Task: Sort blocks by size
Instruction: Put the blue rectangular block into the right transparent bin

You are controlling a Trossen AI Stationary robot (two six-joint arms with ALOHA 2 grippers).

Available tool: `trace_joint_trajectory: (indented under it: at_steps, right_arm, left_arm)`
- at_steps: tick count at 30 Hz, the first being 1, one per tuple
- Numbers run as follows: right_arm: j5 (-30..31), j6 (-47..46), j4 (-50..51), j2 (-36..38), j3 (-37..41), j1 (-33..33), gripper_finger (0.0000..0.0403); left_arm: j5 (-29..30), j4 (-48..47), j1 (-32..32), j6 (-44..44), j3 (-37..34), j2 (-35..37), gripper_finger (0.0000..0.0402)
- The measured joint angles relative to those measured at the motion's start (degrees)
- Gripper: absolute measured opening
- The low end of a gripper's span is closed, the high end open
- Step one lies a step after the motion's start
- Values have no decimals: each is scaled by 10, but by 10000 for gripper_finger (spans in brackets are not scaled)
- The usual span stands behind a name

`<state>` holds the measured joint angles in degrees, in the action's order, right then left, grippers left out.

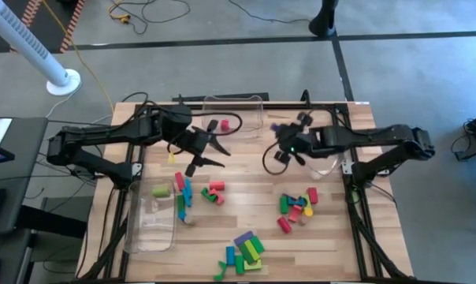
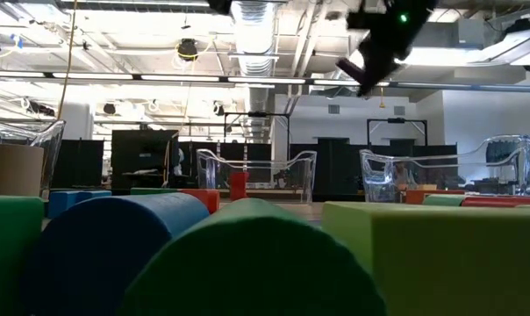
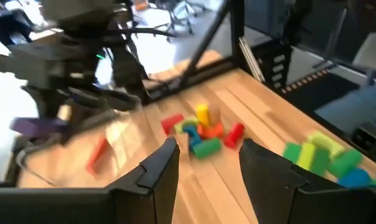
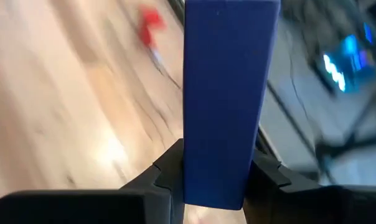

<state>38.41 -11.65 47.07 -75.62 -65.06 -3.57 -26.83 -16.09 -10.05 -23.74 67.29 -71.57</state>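
Observation:
My right gripper (image 4: pixel 216 177) is shut on a dark blue-purple bar (image 4: pixel 228 93) and hangs in the air over the far right of the table (image 1: pixel 284 132), by the right clear bin (image 1: pixel 326 164). The same bar (image 3: pixel 35 127) also shows in the left wrist view. My left gripper (image 1: pixel 216 147) stands open above the table's far middle, with nothing between its fingers (image 3: pixel 166 168). Loose blocks lie flat on the wood in several clusters: one at mid right (image 1: pixel 297 207), one at mid left (image 1: pixel 213 193), one near the front edge (image 1: pixel 246 251). My right gripper pinches the bar between its two fingers on two opposite long faces (image 4: pixel 194 168), at the end nearest the wrist. The bar runs forward in line with the fingers and juts well past their tips. It is lifted clear of the table, slanting downward.
A clear bin at the far middle (image 1: pixel 234 106) holds a red block (image 1: pixel 223 125). The left clear bin (image 1: pixel 151 225) holds a green block (image 1: pixel 161 191). A red bar (image 3: pixel 98 154) lies in the right bin. A small yellow block (image 1: pixel 172 158) lies under the left arm.

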Motion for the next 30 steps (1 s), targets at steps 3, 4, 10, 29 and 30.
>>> trace_joint_trajectory:
  at_steps: [3, 4, 10, 29, 30]
  right_arm:
    - [-21, -57, 83, 1, 0, -41, 135]
    - [-28, -72, 104, 1, 0, -53, 136]
    - [-57, -110, 176, 0, 0, -106, 141]
    - [-216, -84, 113, -13, 128, -252, 140]
    - [-225, -80, 104, -13, 136, -257, 140]
  left_arm:
    - [0, -22, 11, -9, 0, 0, 160]
    - [0, -30, 15, -13, 0, 0, 160]
    - [2, -68, 37, -22, 0, 0, 161]
    - [9, -5, 46, -5, -115, 0, 161]
    - [9, -4, 46, -6, -115, -1, 161]
